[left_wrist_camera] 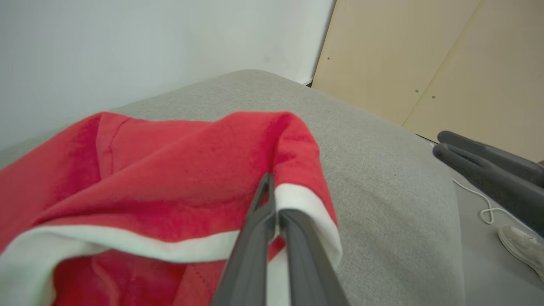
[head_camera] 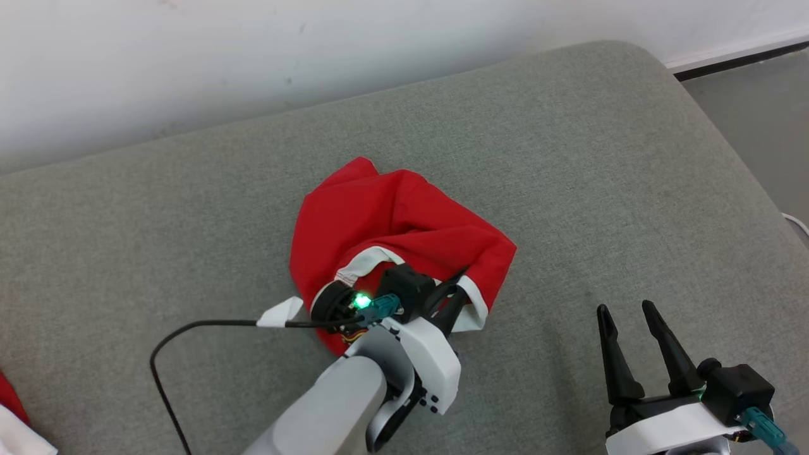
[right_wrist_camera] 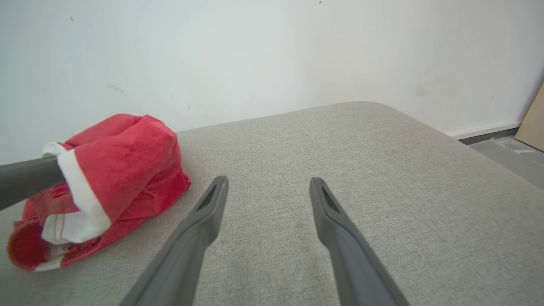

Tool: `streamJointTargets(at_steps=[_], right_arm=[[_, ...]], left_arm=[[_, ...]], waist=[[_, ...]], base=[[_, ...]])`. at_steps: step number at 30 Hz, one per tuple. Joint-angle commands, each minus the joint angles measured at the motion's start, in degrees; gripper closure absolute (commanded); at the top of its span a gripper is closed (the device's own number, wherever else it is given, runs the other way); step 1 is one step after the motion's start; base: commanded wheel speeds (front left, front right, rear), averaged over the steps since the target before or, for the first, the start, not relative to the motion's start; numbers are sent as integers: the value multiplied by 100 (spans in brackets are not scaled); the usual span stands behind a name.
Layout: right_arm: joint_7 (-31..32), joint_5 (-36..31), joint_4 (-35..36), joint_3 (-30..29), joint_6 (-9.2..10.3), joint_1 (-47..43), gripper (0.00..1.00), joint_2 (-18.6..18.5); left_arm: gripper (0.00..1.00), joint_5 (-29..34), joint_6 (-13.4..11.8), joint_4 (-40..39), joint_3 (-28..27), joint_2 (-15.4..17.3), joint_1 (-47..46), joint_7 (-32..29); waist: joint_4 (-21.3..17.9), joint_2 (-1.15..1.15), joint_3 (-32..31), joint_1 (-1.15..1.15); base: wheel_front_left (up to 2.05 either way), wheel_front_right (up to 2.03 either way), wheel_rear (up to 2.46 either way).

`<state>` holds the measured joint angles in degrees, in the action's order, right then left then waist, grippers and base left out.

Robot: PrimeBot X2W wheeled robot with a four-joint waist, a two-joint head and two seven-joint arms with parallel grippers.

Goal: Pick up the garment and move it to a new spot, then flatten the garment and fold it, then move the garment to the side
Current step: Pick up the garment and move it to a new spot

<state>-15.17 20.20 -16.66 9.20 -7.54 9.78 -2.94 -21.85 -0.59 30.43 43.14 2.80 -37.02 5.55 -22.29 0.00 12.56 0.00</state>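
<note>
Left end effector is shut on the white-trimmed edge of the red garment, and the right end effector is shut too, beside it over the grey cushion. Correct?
Not quite: the right end effector is open, fingers spread over the grey cushion, as the right wrist view shows. The left end effector is indeed shut on the red garment's white-trimmed edge.

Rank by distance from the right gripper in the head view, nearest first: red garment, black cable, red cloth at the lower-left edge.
1. The red garment, at the centre, just left of the right gripper; the left gripper is shut on its white hem.
2. The black cable, further left, beyond the left gripper.
3. The red cloth, at the far lower-left corner.
</note>
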Motion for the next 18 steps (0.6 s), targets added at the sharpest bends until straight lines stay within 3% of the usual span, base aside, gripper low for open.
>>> streamJointTargets(at_steps=[1, 11, 18], right_arm=[[3, 23, -24, 32, 10, 95, 0, -1], [3, -125, -43, -163, 10, -71, 0, -4], [3, -313, 19, -321, 10, -313, 0, -16]], left_arm=[[0, -192, -73, 179, 207, 24, -130, 182], [0, -1370, -417, 46, 955, 19, -17, 651], [0, -1569, -712, -172, 854, 145, 661, 875]], waist=[[-4, 0, 13, 0], [291, 0, -248, 0], [663, 0, -625, 0]], base=[[0, 0, 0], [0, 0, 0], [0, 0, 0]])
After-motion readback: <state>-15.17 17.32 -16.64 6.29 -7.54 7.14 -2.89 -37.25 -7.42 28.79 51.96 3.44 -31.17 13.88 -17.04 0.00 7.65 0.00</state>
